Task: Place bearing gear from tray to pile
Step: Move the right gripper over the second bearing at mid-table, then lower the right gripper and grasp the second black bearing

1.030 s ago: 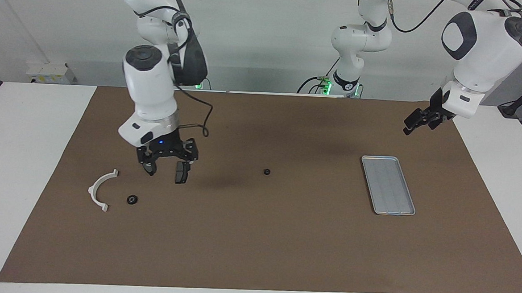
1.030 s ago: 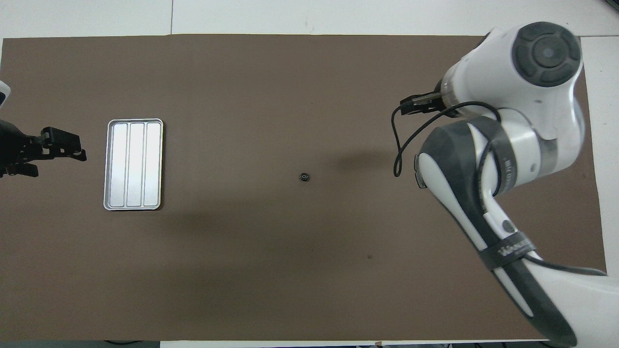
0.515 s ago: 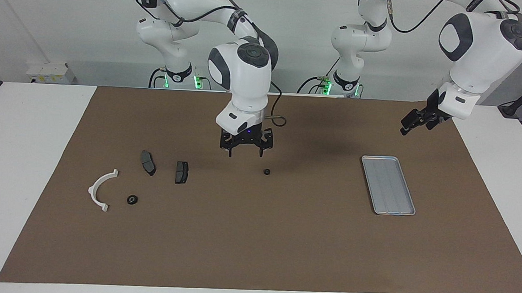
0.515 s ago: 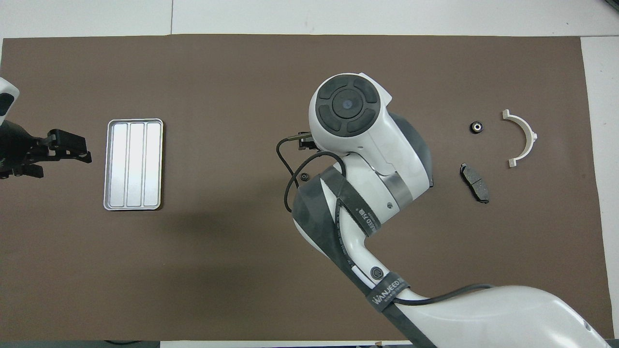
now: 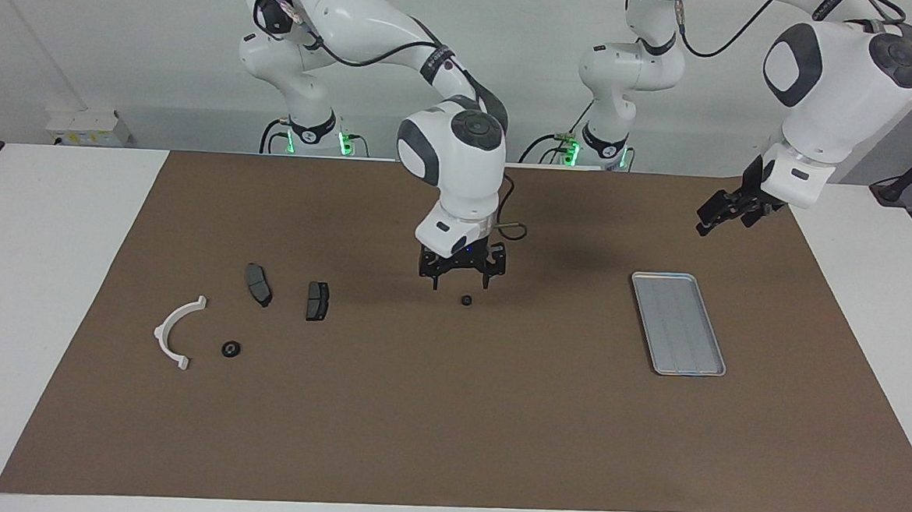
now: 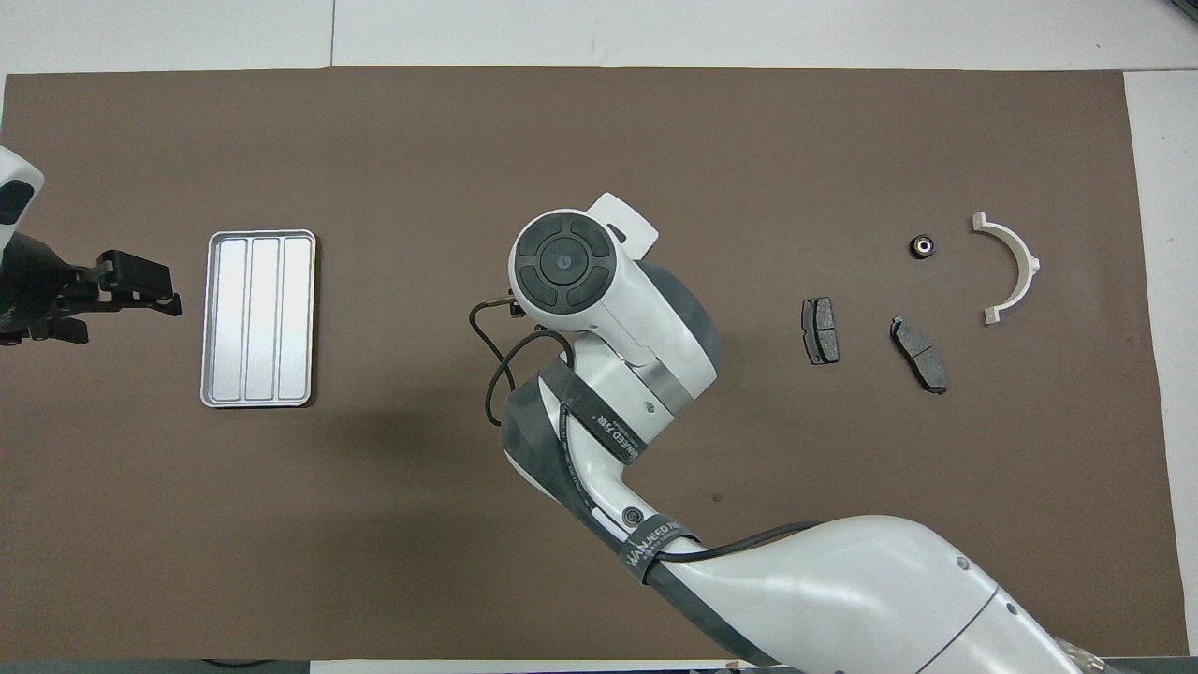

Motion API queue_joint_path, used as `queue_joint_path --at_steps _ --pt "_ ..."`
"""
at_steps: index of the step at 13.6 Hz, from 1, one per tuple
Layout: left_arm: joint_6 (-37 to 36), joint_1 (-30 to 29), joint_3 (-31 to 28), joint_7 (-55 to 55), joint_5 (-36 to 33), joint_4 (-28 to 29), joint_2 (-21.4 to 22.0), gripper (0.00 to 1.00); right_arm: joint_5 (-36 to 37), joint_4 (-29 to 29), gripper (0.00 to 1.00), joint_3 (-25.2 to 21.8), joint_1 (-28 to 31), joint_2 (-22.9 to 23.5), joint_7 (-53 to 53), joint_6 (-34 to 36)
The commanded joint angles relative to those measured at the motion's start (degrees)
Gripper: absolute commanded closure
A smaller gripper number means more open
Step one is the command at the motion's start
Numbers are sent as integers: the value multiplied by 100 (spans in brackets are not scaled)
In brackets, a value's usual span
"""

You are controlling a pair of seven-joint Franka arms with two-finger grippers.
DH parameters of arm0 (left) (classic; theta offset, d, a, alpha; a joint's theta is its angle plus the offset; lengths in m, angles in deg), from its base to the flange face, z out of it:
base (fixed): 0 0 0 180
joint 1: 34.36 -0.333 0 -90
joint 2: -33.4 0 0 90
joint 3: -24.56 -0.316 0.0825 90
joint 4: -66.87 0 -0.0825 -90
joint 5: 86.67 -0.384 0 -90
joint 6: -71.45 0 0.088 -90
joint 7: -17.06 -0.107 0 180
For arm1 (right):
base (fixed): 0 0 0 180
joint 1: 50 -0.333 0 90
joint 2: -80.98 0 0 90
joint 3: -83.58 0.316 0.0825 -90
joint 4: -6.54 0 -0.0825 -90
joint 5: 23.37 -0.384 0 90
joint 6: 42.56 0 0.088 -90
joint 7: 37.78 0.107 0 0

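Across the facing view, I read my right gripper (image 5: 461, 278) hovering with fingers spread and empty just above a small dark ring-shaped bearing gear (image 5: 466, 300), which lies on the brown mat (image 5: 446, 443) between the empty tray (image 5: 678, 323) and the pile (image 5: 244, 315); the step in hand appears to be the pick, so next I must descend and close squarely on it. From overhead, the right arm hides that gear, and my left gripper (image 6: 131, 290) waits beside the tray, its opening unclear.
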Motion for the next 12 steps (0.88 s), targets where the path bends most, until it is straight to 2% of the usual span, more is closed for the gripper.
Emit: queue_joint_path --at_steps 1,5,12 --pt "55 16 -15 -3 -106 157 152 0 45 -86 3 4 81 192 67 -109" --pt "55 24 -15 -3 -106 148 152 0 54 274 4 -4 213 219 67 -416" --pt "-15 24 12 -12 -106 25 187 0 10 749 4 4 134 96 181 -390"
